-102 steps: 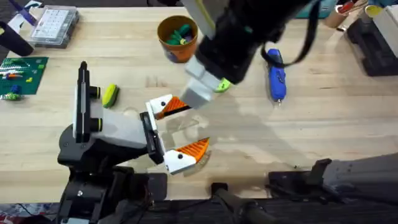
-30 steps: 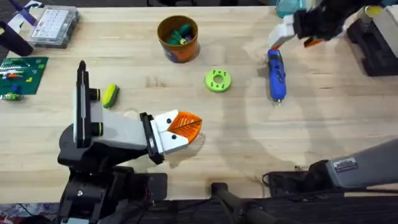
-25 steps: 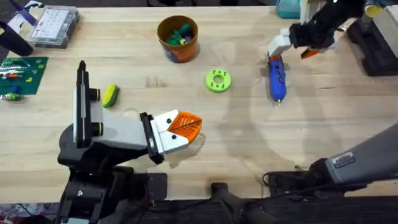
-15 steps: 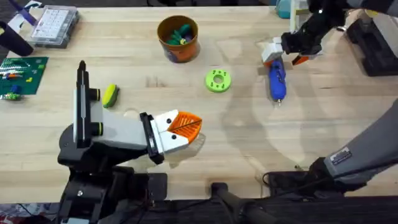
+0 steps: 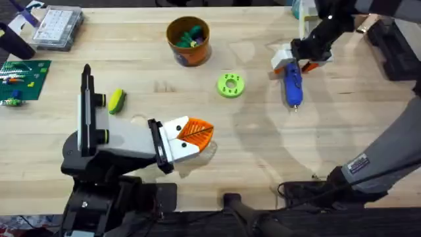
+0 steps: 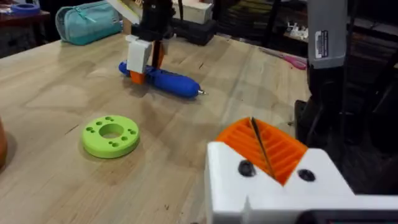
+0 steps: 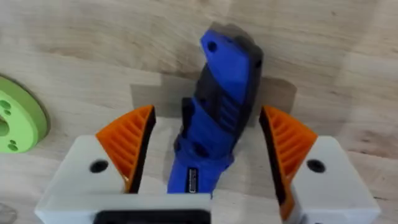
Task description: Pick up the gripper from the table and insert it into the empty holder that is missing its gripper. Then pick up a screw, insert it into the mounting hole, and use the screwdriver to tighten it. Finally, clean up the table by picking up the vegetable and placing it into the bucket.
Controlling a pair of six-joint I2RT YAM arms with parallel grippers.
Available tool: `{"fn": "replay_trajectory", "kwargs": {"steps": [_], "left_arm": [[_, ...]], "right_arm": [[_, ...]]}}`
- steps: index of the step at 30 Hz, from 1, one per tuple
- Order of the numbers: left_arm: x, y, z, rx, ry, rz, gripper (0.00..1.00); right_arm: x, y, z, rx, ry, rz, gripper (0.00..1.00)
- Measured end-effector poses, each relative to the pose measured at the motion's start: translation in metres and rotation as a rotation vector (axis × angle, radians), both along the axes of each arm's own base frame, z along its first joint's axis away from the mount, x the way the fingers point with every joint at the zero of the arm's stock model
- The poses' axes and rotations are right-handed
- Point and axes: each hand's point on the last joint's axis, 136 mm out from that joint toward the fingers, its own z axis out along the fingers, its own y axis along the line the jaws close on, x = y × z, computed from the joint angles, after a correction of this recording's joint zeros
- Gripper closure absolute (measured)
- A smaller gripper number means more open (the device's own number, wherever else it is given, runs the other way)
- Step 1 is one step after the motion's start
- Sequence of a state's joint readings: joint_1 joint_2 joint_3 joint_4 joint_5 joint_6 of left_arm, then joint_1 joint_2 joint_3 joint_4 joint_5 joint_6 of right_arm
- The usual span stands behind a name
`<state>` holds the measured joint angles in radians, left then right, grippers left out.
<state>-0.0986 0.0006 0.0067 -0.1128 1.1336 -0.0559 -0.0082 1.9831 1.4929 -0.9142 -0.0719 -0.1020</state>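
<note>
The blue screwdriver (image 5: 293, 85) lies at the back right of the table, bit toward me. My right gripper (image 5: 293, 58) stands open over its rear end, one orange finger on each side and apart from it; the right wrist view shows the blue body (image 7: 217, 124) between the pads (image 7: 127, 146). The grey-white holder (image 5: 118, 141) at the front left carries two white-and-orange finger pieces, the left gripper (image 5: 193, 135), pressed together (image 6: 258, 146). The yellow-green vegetable (image 5: 117, 100) lies beside the holder's upright part. The orange-brown bucket (image 5: 188, 39) stands at the back centre.
A green disc with holes (image 5: 230, 85) lies between bucket and screwdriver. A clear parts box (image 5: 58, 26) and a green board (image 5: 23, 79) sit at the far left. A teal pouch (image 6: 87, 28) lies behind the screwdriver, and dark equipment (image 5: 395, 46) stands at the right edge.
The right arm left the holder and swung to the back right. Over the last second its gripper came down and left onto the screwdriver's rear end. The holder's fingers, earlier apart, are together.
</note>
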Motion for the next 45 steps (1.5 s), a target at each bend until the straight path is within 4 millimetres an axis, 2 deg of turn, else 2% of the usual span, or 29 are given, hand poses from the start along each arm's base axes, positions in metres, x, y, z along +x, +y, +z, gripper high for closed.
{"fn": "replay_trajectory", "kwargs": {"steps": [4,10,37,45], "left_arm": [[-0.0001,0.0000,0.0000,0.000,0.000,0.000,0.984],[-0.0001,0.0000,0.0000,0.000,0.000,0.000,0.984],[-0.0001,0.0000,0.0000,0.000,0.000,0.000,0.984],[0.0000,0.0000,0.0000,0.000,0.000,0.000,0.984]], "right_arm": [[0.0031,0.0049,-0.0004,0.000,-0.012,0.012,0.005],[0.0028,0.0013,-0.0010,-0.023,-0.011,0.010,0.013],[0.0009,0.0002,-0.0050,-0.026,-0.003,-0.036,0.133],[0.0032,0.0001,-0.0049,-0.026,-0.012,-0.039,0.321]]}}
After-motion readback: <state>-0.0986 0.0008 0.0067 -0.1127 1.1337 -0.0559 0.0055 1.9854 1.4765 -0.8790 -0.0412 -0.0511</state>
